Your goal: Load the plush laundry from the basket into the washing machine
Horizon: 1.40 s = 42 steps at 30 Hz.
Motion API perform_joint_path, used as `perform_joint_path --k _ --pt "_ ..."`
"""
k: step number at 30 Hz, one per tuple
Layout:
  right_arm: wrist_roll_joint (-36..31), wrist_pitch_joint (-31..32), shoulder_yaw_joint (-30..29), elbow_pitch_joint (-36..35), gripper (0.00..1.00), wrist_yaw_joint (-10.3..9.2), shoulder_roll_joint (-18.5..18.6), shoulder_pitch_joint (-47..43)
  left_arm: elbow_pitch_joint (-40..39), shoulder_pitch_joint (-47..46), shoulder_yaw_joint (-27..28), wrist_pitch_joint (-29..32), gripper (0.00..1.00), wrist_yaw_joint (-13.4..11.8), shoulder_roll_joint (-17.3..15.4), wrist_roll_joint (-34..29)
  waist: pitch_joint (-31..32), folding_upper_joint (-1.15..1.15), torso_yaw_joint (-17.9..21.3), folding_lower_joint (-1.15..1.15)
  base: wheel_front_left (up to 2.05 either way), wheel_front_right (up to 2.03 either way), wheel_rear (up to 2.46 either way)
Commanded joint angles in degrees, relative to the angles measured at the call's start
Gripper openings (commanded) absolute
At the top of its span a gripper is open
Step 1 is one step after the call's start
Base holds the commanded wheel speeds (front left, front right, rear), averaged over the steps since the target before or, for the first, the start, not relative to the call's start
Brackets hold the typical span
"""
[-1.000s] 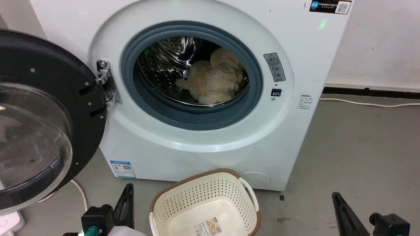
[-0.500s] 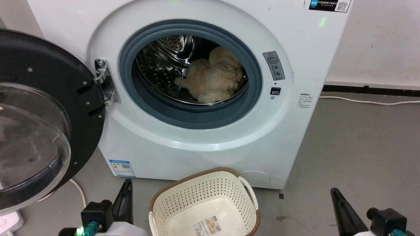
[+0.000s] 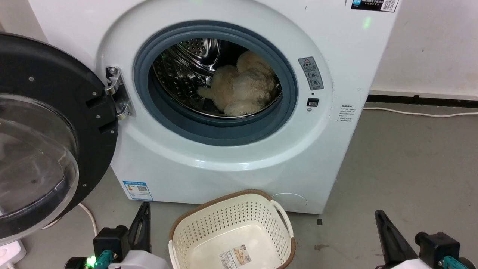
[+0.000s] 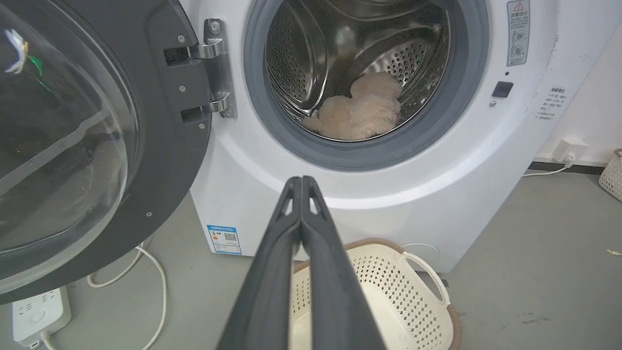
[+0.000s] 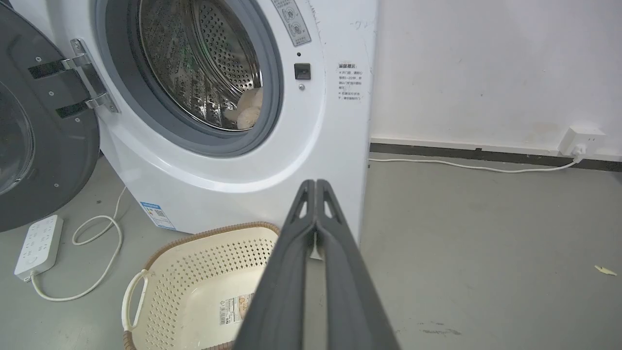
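Note:
The cream-beige plush laundry (image 3: 239,89) (image 4: 357,111) (image 5: 249,111) lies inside the steel drum of the white washing machine (image 3: 224,160), whose round door (image 3: 41,130) stands swung open to the left. On the floor in front stands the basket (image 3: 231,239) (image 4: 403,296) (image 5: 194,287), with only a label on its bottom. My left gripper (image 3: 145,207) (image 4: 301,181) is low at the basket's left, fingers pressed together on nothing. My right gripper (image 3: 379,216) (image 5: 316,183) is low at the right, also shut and empty.
A white power strip (image 5: 39,240) (image 4: 36,313) and its looping cable (image 4: 146,272) lie on the floor under the open door. Another white cable (image 3: 422,114) runs along the wall to a socket (image 5: 580,141). Bare grey floor spreads to the right of the washer.
The head view has shifted slightly, so the washer sits a little higher and the grippers' bases show more. The plush and the basket have not moved.

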<state>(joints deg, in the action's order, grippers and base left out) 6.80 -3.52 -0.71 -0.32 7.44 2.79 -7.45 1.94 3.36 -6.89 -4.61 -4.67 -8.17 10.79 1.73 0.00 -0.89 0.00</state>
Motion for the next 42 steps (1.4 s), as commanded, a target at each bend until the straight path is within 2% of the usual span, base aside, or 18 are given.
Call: perform_joint_path --k 1,42 --pt "-0.65 0.26 0.12 0.09 0.00 0.02 0.05 1.36 -0.37 -1.04 0.31 0.14 0.00 0.31 0.29 -0.61 -0.03 0.00 0.01 0.00 0.00 0.00 0.00" --pt "-5.16 2.65 0.55 0.26 0.00 0.04 0.08 5.82 -1.52 -2.74 5.14 3.42 0.00 3.51 3.95 -8.07 -1.27 0.00 0.65 0.00 0.00 0.00 0.00"
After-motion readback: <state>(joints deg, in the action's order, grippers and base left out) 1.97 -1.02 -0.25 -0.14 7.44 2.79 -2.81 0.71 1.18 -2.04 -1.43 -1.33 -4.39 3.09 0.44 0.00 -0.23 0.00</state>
